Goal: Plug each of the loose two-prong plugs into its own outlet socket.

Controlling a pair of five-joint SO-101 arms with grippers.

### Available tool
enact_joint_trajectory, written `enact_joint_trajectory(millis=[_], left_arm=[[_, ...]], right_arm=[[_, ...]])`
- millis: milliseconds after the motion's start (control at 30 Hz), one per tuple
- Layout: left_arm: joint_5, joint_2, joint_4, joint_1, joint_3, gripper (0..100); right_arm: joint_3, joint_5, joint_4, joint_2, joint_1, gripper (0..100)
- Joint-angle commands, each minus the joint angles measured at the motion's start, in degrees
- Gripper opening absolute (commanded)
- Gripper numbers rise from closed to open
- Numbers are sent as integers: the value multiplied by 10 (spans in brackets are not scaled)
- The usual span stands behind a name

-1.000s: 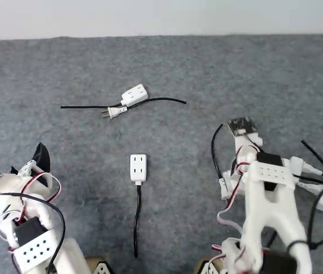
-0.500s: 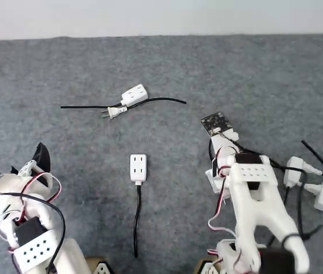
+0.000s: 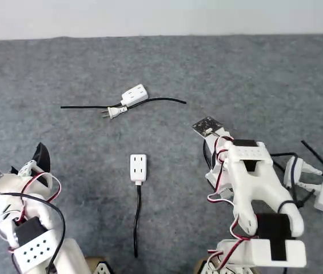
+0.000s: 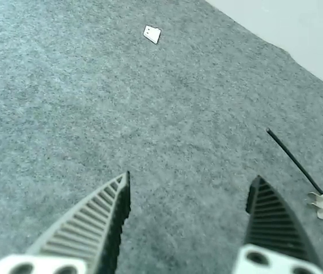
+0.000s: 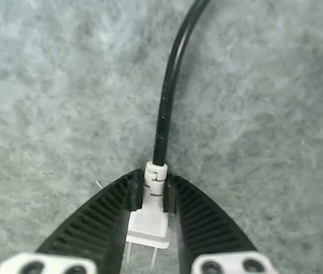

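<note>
Right arm (image 3: 251, 171) swung leftward; right pincer (image 5: 151, 178) clamps white plug (image 5: 148, 220).

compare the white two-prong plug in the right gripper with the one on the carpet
The gripped white plug is clamped in the right gripper, the loose white plug free on carpet. The loose plug lies beside a white socket, the gripped plug by none. Both unplugged.

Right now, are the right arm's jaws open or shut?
Shut on a white two-prong plug: both jaws press against its sides, and its black cord runs away from them.
</note>
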Motion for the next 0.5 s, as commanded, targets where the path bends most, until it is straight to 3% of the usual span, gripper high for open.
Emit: enact_joint_trajectory(millis=[0,167,267,467], left_arm=[[-5,-7,-16,3,-20,309],[-5,-7,-16,3,-20,309],[-5,-7,-16,3,-20,309],[-11,-4,4,39,-20,309]], right_arm=[[-27,33,11,9,0,97],[-27,40,11,9,0,99],[-27,37,11,10,0,4],[-28,2,19,-15,0,9]])
